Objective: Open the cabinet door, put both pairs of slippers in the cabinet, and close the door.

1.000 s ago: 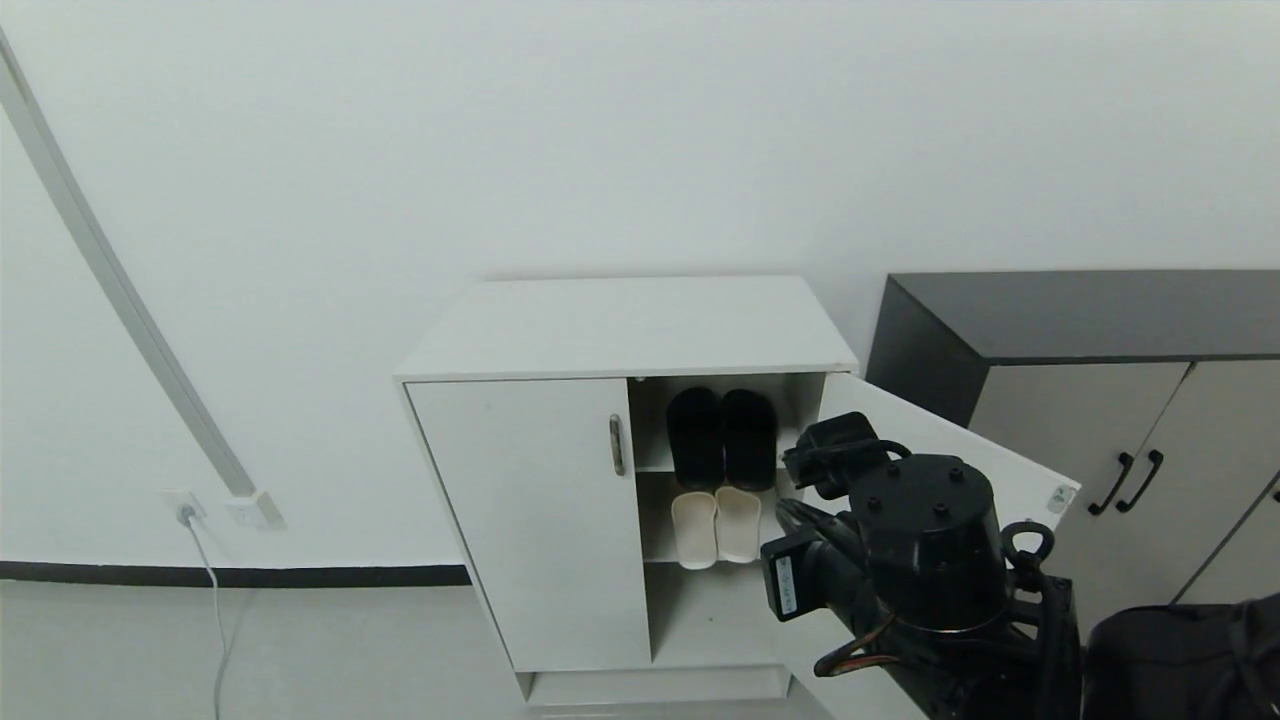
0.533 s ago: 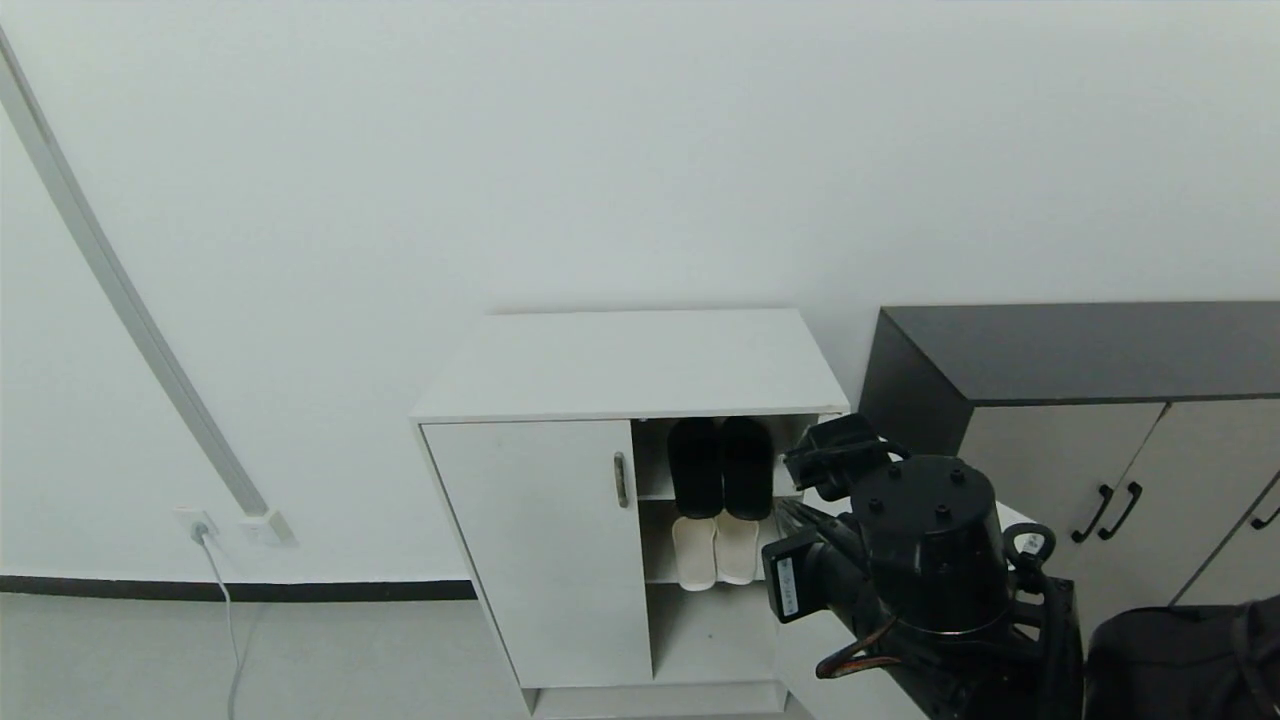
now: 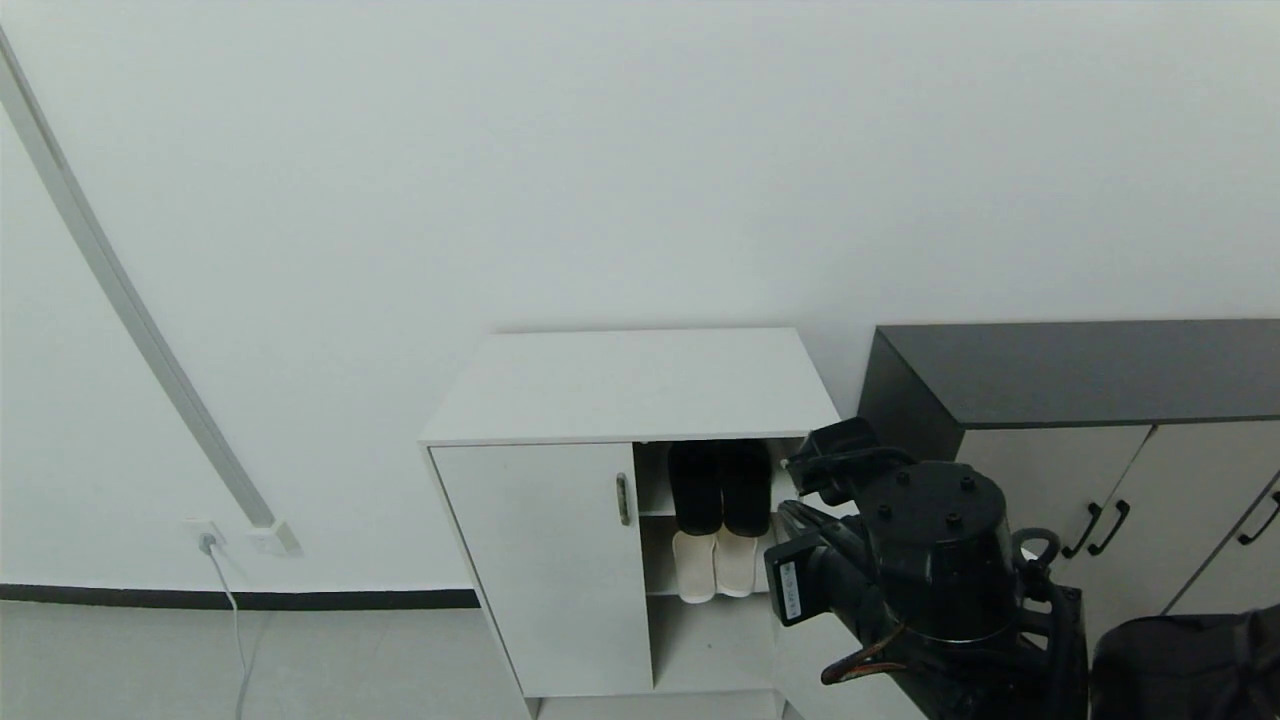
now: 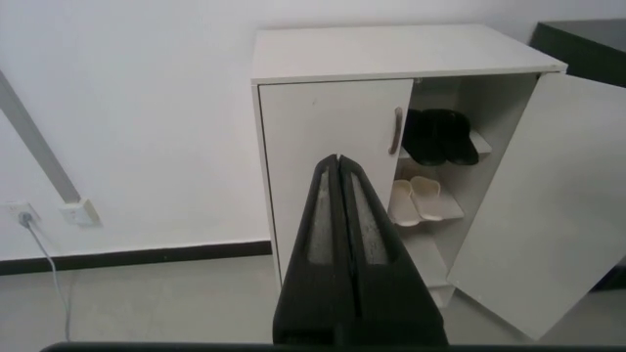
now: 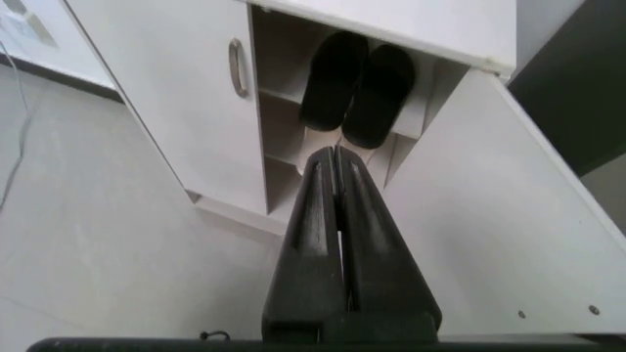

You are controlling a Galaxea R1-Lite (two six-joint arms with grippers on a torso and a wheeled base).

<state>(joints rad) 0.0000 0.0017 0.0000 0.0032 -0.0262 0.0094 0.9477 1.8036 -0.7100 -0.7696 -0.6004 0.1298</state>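
A white cabinet (image 3: 630,385) stands against the wall, its right door (image 4: 558,186) swung open. Inside, the black slippers (image 3: 720,490) sit on the upper shelf and the white slippers (image 3: 715,565) on the shelf below. The left claw (image 4: 338,161) and right claw (image 5: 337,154) are both pressed together, empty, facing the cabinet.

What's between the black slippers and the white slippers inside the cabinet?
A white shelf board, in the head view: the black slippers rest on it, and the white slippers lie one level down.

The cabinet (image 3: 540,560) is white, with black slippers (image 3: 720,490) and cream slippers (image 3: 715,567).
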